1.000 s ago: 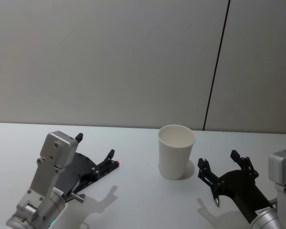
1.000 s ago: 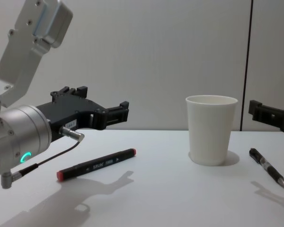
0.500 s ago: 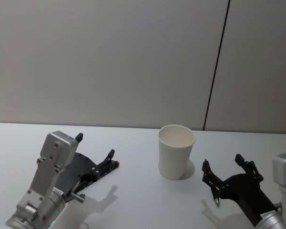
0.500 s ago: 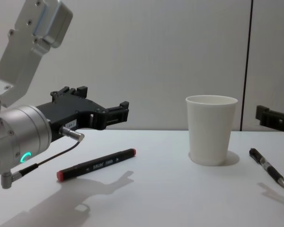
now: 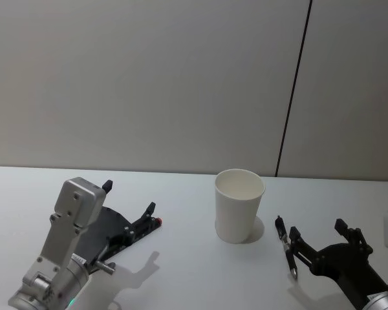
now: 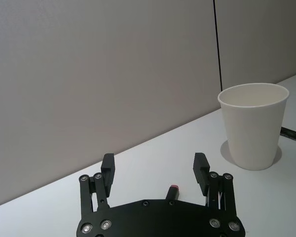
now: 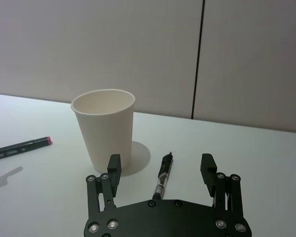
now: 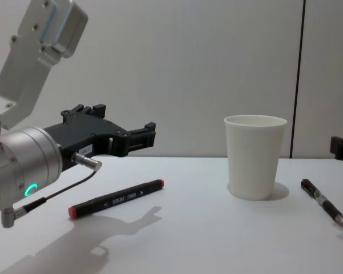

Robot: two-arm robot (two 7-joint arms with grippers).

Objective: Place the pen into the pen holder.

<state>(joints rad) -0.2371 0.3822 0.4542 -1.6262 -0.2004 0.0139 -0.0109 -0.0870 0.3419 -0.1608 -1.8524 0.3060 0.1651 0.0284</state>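
Below the left gripper (image 6: 154, 163), chest view shows a marker (image 8: 115, 198).

paper cup (image 8: 255, 158), marker (image 8: 116, 199) left — pen (image 8: 323, 201) right

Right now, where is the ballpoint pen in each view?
Head view: ballpoint pen right of the white paper cup.
Chest view: lower right, right of the cup.
Left wrist view: its end beside the cup.
Right wrist view: between the right gripper's open fingers.
Shared landmark: the cup.
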